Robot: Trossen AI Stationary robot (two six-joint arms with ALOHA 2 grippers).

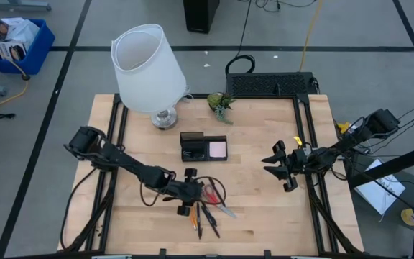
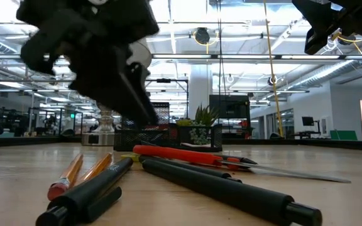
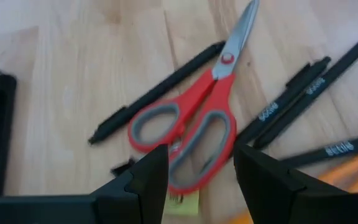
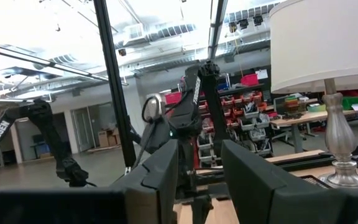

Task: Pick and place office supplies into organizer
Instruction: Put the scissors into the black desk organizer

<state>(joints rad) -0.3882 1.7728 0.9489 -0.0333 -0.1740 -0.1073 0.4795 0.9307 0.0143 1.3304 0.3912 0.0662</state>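
Organizer [image 1: 203, 146], the low black tray, sits mid-tabletop [image 1: 264, 216], in front of the white lamp [image 1: 148, 68] and a small green plant [image 1: 221, 103]; a pink sticky-note pad [image 1: 218, 149] already fills its right compartment. Just in front of it, well short of the near edge, lies the loose pile: red-handled scissors [image 3: 191, 127], black pens [image 3: 303, 99] and orange pencils [image 2: 74, 172], overlapping in a fan.

The scissors look stiff and the heaviest of the lot; the plastic handles by the pivot probably offer the surest hold, since the steel blades look slick. The pens and pencils should be light, rigid and prone to rolling, best pinched near the middle.

The left claw [image 3: 194, 180] hangs right over the scissor handles, fingers parted about a handle loop's breadth and holding nothing. The right claw [image 1: 284, 167] waits raised over the right side, fingers apart and empty.

The left arm covers part of the pile from above. The organizer's inner dividers are hard to make out, and I cannot pick out any clips for certain; a small dark piece beside the handles may be one.
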